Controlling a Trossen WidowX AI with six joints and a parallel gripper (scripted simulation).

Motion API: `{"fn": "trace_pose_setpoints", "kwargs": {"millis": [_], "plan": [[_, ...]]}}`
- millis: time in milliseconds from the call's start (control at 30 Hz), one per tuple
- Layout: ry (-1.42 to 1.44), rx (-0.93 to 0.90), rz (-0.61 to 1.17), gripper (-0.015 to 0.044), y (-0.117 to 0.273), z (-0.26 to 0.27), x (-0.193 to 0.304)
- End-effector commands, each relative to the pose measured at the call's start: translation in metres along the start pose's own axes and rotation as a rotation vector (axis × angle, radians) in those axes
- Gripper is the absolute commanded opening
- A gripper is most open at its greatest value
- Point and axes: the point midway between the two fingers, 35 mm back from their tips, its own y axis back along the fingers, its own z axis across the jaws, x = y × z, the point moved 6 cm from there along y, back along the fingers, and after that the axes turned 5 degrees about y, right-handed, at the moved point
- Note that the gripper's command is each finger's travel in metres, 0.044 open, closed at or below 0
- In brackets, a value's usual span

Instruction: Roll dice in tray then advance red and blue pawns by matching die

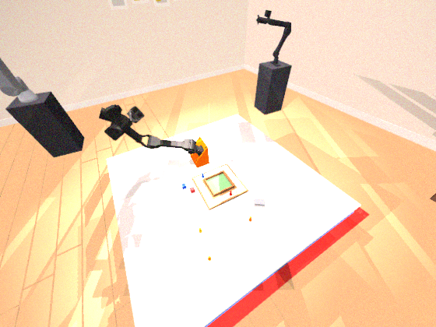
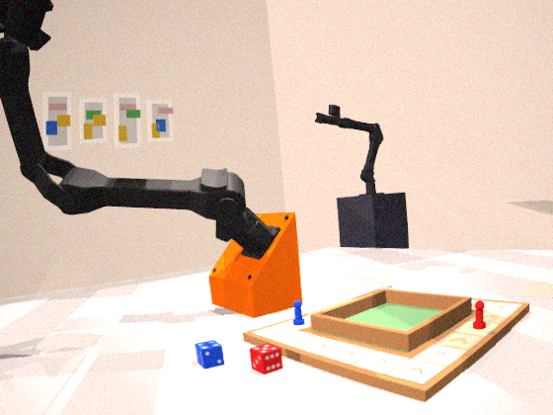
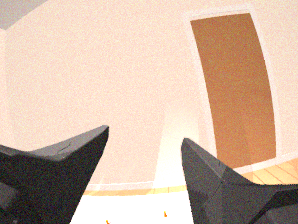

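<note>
Since neither die has been dropped yet, the red die (image 1: 192, 190) (image 2: 266, 358) and blue die (image 1: 184, 186) (image 2: 209, 354) lie left of the tray (image 1: 230, 189) (image 2: 362, 335); the gripper (image 3: 145, 136), fingers parted and empty, hangs well away.

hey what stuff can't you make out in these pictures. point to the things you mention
- Gripper's lower fingers: cut off by the wrist view's bottom edge.
- Blue die (image 1: 184, 186) (image 2: 209, 354) and red die (image 1: 192, 190) (image 2: 266, 358): bottom faces hidden against the table in the exterior view; pips too small in the top view.
- Track arrows: too small in the top view.
</note>
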Motion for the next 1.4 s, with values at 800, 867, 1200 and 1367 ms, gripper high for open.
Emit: {"fn": "trace_pose_setpoints", "kwargs": {"millis": [800, 867, 1200, 1367], "plan": [[0.149, 0.306, 1.582, 0.0275, -0.087, 0.067, 0.382], [0.144, 0.32, 1.7, 0.0275, -0.07, 0.068, 0.407], [0.135, 0.331, 1.84, 0.0275, -0.051, 0.068, 0.437], [0.136, 0.331, 1.84, 0.0275, -0.047, 0.064, 0.45]]}}
